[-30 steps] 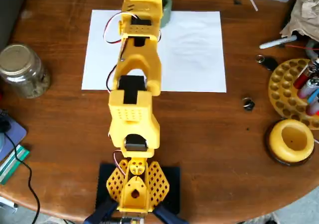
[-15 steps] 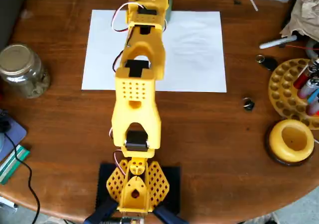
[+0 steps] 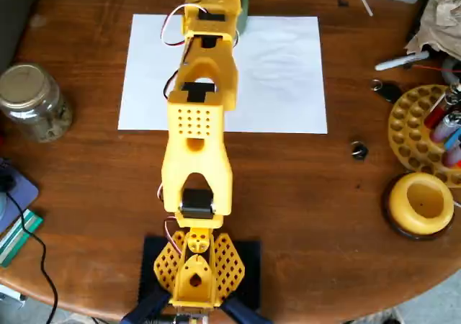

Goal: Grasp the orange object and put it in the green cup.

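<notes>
Overhead view only. Yellow arm (image 3: 198, 151) is stretched straight out from its base (image 3: 194, 277) across the white paper sheet (image 3: 274, 72), wrist end at the top edge of frame. Gripper itself is hidden under the arm's own links, so I can't tell if it's released, clenched or carrying anything.

Green cup (image 3: 243, 11): only a thin sage-green sliver shows, just right of the wrist at the paper's far edge. Orange object: not visible anywhere, either under the arm or in the jaws.

My read: arm is over the cup, so likely the drop step, but unconfirmed. Next move calls for centring over the cup mouth before letting go, cup rim is close to the wrist.

Glass jar (image 3: 32, 101) and yellow round holder (image 3: 425, 205) sit well clear.
</notes>
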### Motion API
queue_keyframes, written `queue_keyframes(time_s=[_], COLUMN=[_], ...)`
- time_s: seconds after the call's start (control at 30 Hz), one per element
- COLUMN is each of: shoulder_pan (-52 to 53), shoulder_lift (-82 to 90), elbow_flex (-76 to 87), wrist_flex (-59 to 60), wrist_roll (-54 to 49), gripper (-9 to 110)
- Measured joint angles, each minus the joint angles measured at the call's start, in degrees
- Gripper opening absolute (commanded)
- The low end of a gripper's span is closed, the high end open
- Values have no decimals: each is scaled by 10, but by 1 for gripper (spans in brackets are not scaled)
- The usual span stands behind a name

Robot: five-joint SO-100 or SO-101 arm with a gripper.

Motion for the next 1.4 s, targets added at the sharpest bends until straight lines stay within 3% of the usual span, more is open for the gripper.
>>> queue_keyframes(time_s=[0.27,0.43,0.57,0.7,0.9,1.03,1.2,1.4], shoulder_pan=[-17,-13,-18,-18,-11,-10,-3,-1], shoulder_lift=[-4,-4,-4,-4,25,109,265,453], elbow_flex=[0,0,0,1,47,99,134,225], wrist_flex=[-3,-3,-3,-3,-3,48,221,362], wrist_roll=[0,0,0,0,-19,-81,-214,-450], gripper=[29,29,22,0,0,0,0,0])
